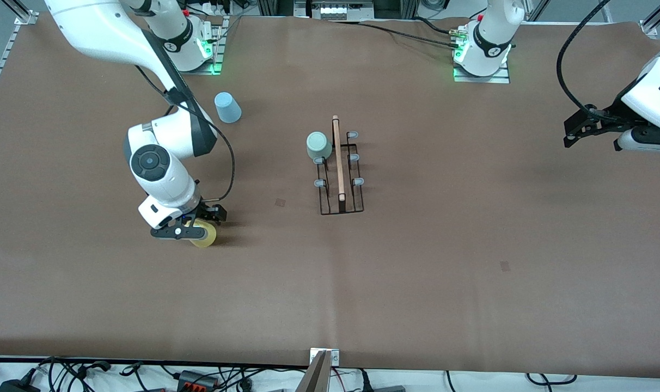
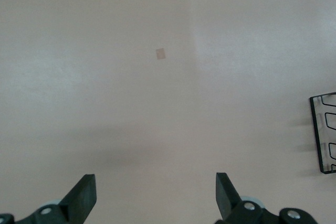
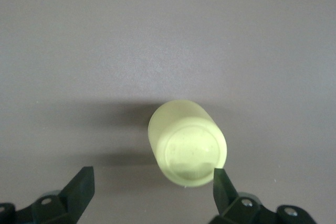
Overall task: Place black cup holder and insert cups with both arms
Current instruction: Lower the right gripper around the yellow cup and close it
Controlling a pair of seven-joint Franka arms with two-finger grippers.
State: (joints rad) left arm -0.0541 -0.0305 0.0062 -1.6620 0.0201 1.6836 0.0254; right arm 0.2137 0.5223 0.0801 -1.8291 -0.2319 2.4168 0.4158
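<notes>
- Thin black wire cup holder (image 1: 340, 173) with a light wooden rod on top stands mid-worktop (image 1: 417, 272); a pale grey-green plastic cup (image 1: 318, 146) sits on a peg at its end farthest from the front camera.
- Right pincer (image 1: 191, 231) is low over the small yellow plastic cup (image 1: 203, 234), fingers spread with one tip (image 3: 223, 184) at the cup's base, toward the right arm's end of the worktop.
- Light blue tapered cup (image 1: 227, 107) stands upside down near the right arm's base.
- Left pincer (image 1: 578, 130) waits spread and empty above the left arm's end of the worktop.
</notes>
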